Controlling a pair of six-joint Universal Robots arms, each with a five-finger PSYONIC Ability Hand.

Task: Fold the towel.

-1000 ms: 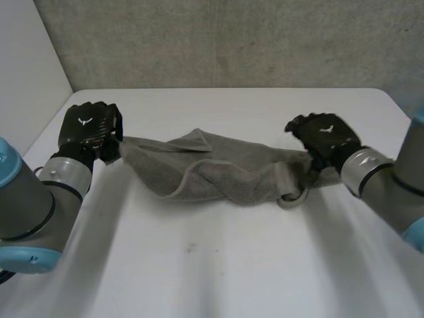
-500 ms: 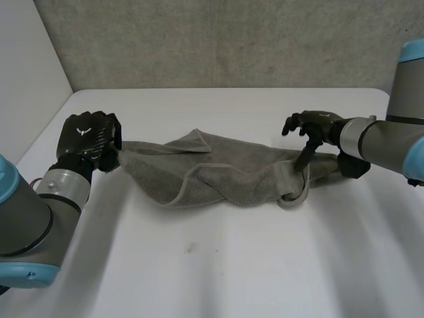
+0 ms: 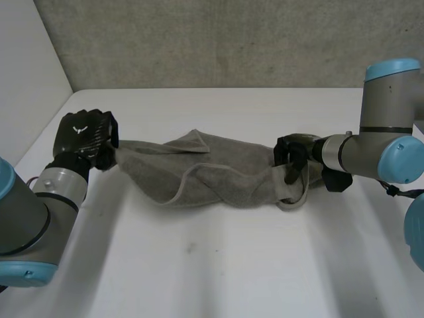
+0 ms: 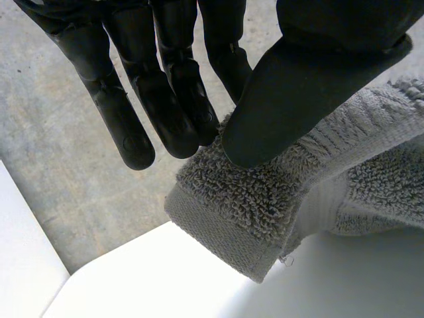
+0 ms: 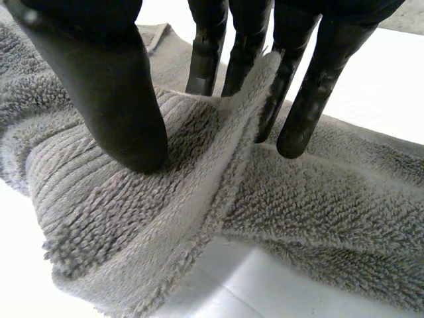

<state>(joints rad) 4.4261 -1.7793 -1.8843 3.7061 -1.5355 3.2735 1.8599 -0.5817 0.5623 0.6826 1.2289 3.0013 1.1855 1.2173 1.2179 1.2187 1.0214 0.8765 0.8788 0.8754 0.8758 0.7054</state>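
A grey towel [image 3: 212, 169] lies bunched in a long strip across the white table [image 3: 218, 265]. My left hand [image 3: 83, 132] is shut on its left corner, held a little above the table. In the left wrist view that corner [image 4: 265, 205] is pinched between the thumb [image 4: 298, 86] and the fingers [image 4: 179, 99]. My right hand [image 3: 291, 154] reaches in from the right onto the towel's right end. There the thumb [image 5: 112, 86] presses the ribbed band, and the fingers [image 5: 311, 86] stand behind a raised fold of towel [image 5: 232, 126] gathered between them.
A grey wall [image 3: 218, 40] runs behind the table's far edge, and a white wall [image 3: 26, 73] stands at the left. My right forearm [image 3: 371, 156] lies low over the table's right side. Bare table stretches in front of the towel.
My right arm has swung so the hand now comes at the towel's right end from the side, and its fingers have closed onto a fold. The left hand still holds its corner.
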